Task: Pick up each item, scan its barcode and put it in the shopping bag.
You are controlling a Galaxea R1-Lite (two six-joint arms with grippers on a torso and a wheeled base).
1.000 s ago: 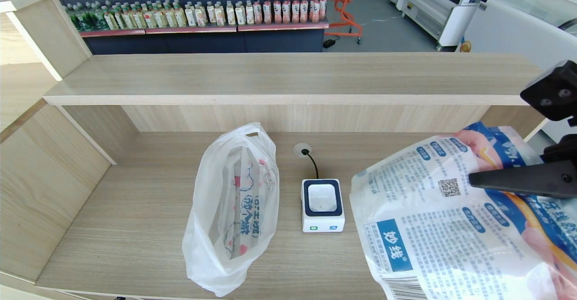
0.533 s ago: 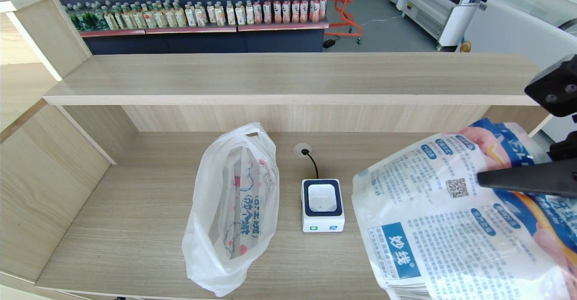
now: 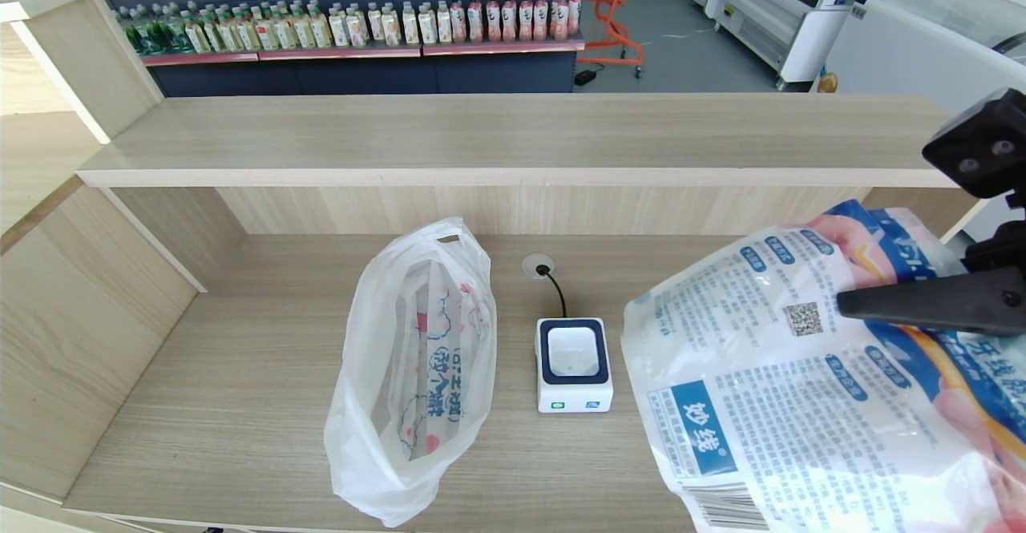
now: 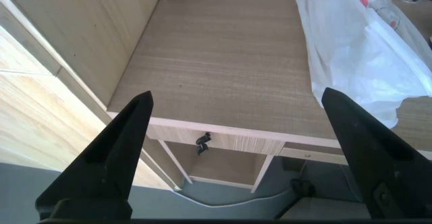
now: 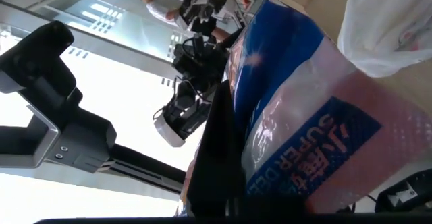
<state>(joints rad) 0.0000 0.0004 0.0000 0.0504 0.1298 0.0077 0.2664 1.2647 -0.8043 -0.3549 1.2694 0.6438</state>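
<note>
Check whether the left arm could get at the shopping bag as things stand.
Probably yes. The left end effector is open and empty near the front edge of the counter, with only bare wood between it and the shopping bag.

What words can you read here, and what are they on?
"妙线": blue label on the pack.
"牙线": the pack's pink-and-blue side, head view.
"SUPER DE": the pack, right wrist view; the rest is hidden.
Pack's small print and barcode digits: too small to read.
Characters on the shopping bag: too unclear to read.
Labels on the bottles: too small to read.
</note>
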